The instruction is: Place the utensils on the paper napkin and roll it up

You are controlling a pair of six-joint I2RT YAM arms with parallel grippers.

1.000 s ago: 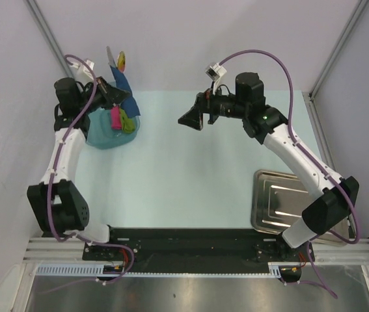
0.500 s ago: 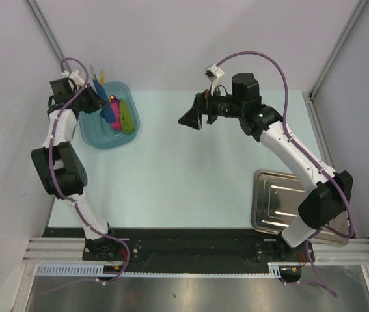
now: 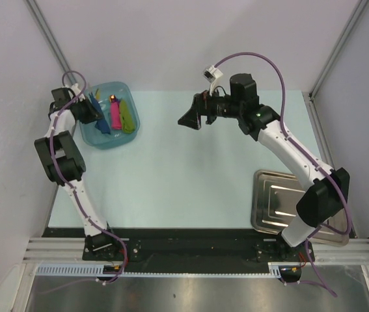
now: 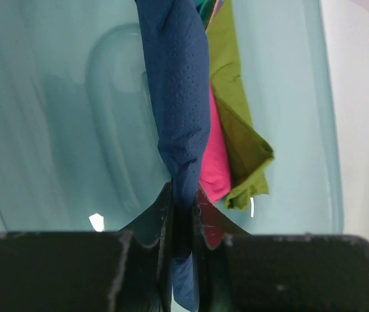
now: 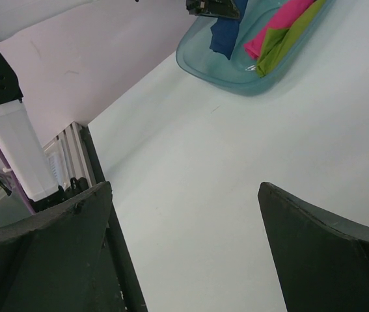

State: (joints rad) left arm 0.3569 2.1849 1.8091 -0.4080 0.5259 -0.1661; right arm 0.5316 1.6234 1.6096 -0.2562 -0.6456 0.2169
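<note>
A: Where is the thin dark navy-blue paper napkin (image 4: 176, 97) now?

B: It's pinched in the left tool (image 4: 184, 208), whose jaws are clenched across the roll, between its ends. It reaches, rolled up around utensils, down into the pale teal plastic tub (image 3: 109, 140) at the far left corner of the counter (image 3: 191, 175).

A: How will it handle?

B: I judge it very light and floppy, easy to tear, and likely to cling to itself in folds. A grip around the roll like this one should keep it rolled up once lifted. Laying it flat probably calls for a second hold at a corner.

A: And the right tool (image 3: 191, 119)?

B: Released, jaws wide apart, holding nothing. It hovers over the middle of the counter, well apart from the tub.

A: What can't you make out?

B: The utensils (image 3: 113, 99). Only a small orange-gold and red speck shows at the tub's far rim, and utensil ends, one of them yellow, at the napkin's far end, too small to read. The left wrist view cuts off the napkin's far end. The napkin also hides part of the pink stick-shaped piece (image 4: 215, 162), which lies against the lime-green one (image 4: 236, 140).
</note>
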